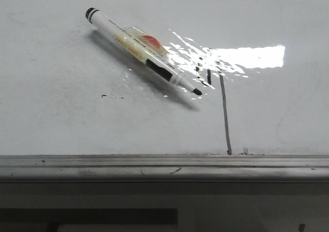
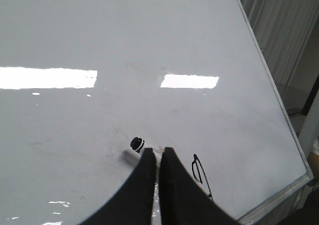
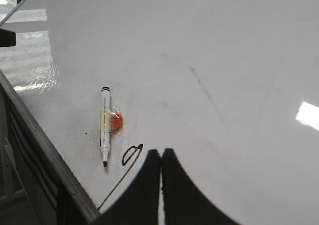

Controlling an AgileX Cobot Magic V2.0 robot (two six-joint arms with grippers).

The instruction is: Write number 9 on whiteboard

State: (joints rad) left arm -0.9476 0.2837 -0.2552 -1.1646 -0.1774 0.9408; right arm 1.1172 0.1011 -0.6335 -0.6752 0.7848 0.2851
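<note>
Glare on the whiteboard (image 1: 61, 113) washed out the upper part of the number 9 (image 1: 224, 113) in the front view, so only fragments of its loop and the long thin tail running down to the grey rail (image 1: 164, 162) could be made out there. In the right wrist view the number 9 (image 3: 130, 155) showed its small narrow loop clearly, though the black fingers covered the board beyond it. In the left wrist view the marker (image 2: 137, 144) was mostly hidden behind the fingers, with its black end cap and part of its white barrel showing.

Neither arm appeared in the front view. The left claw (image 2: 158, 152) hung over the board with its fingers drawn nearly together, holding nothing. The right claw (image 3: 160, 154) was likewise pressed narrow and empty, just beside the loop. The marker (image 1: 141, 51) lay flat on the board, uncapped, tip (image 1: 197, 92) near the figure's loop. A tiny dash (image 1: 104, 95) sat apart to the left.
</note>
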